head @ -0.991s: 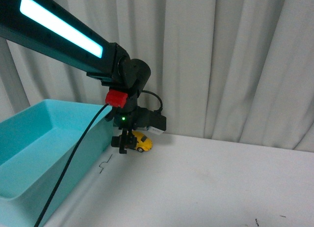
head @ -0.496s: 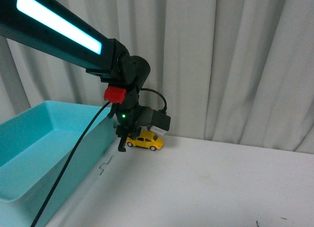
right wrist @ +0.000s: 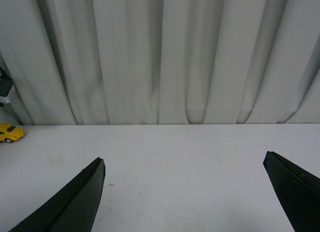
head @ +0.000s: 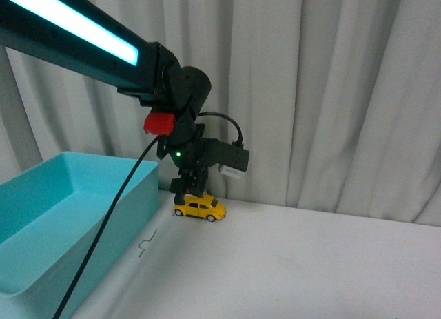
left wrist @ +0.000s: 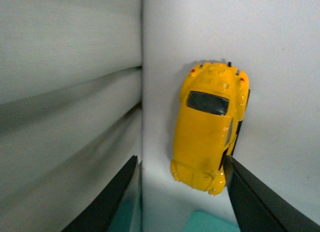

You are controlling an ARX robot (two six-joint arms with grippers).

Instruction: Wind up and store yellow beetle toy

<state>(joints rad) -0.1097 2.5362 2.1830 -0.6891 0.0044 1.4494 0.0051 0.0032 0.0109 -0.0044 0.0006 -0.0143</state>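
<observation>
The yellow beetle toy stands on its wheels on the white table at the back, close to the curtain. It also shows in the left wrist view and far off in the right wrist view. My left gripper is open and hangs just above the car, apart from it; in the left wrist view its dark fingers flank the car's end. My right gripper is open and empty over bare table, far from the car.
A teal bin stands at the left, its far right corner beside the car. A grey curtain closes the back. A black cable hangs from the left arm over the bin.
The left gripper has risen off the car and moved slightly right. The car has rolled out from behind the fingers and now stands free on the table.
</observation>
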